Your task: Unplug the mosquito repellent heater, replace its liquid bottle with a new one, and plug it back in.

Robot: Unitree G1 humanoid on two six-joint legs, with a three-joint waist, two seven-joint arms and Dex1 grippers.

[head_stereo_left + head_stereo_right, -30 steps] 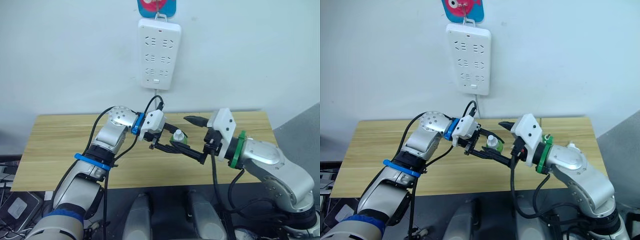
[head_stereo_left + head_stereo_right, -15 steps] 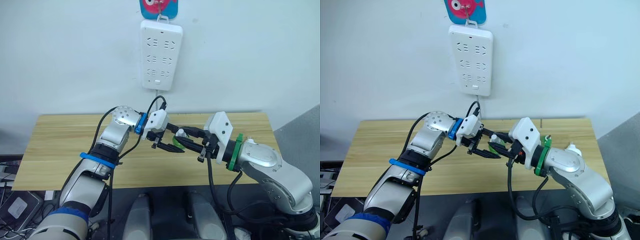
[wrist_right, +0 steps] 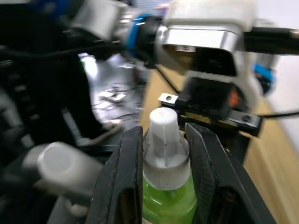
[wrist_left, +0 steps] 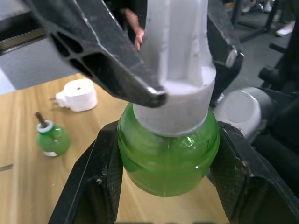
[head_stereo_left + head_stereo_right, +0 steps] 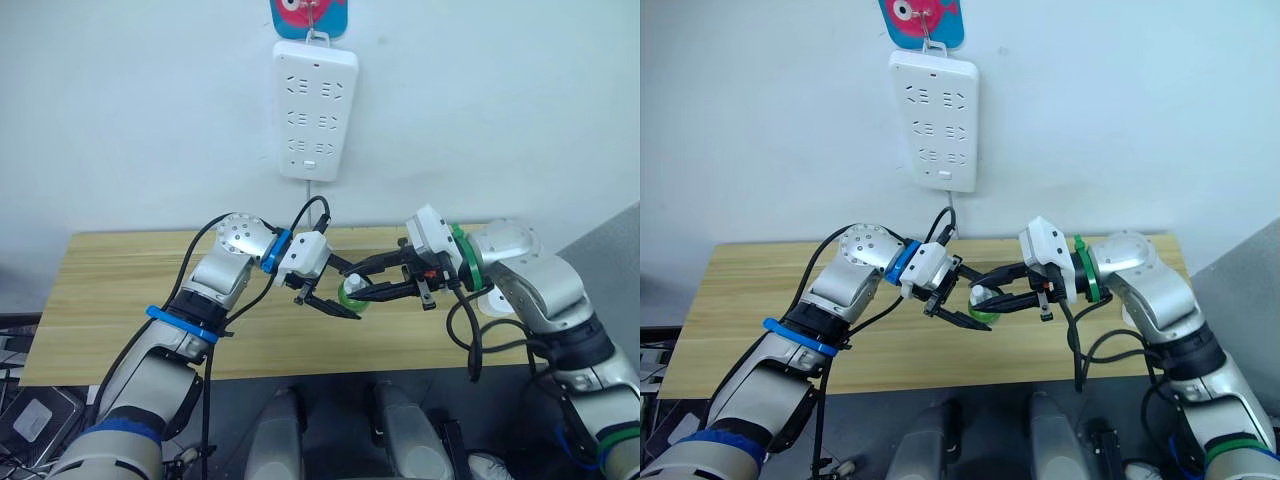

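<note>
I hold the new one (image 4: pixel 168 154), a squat translucent green bottle, up above the wooden surface (image 5: pixel 120 290) between my two arms. My left end effector (image 5: pixel 338 300) grips its green body, one black finger (image 4: pixel 91 182) pressed against each side. My right end effector (image 5: pixel 365 283) comes in from the opposite side and is closed on the bottle's white screw cap (image 3: pixel 164 140), its fingers (image 3: pixel 126 172) touching the cap on both flanks. The cap sits fully on the neck, and green liquid shows just below it.

In the left wrist view, the mosquito repellent heater (image 4: pixel 77 94) lies on the wood with its plug prongs sticking out sideways, unplugged. Just beside it stands its liquid bottle (image 4: pixel 52 138), uncapped, with a dark wick rising from its white collar. The two are near each other but apart.

On the wall behind the surface hangs a long white power strip (image 5: pixel 315 108) from a hook under a blue and pink hanger (image 5: pixel 308 15), its cord dropping down towards the surface's back edge.
</note>
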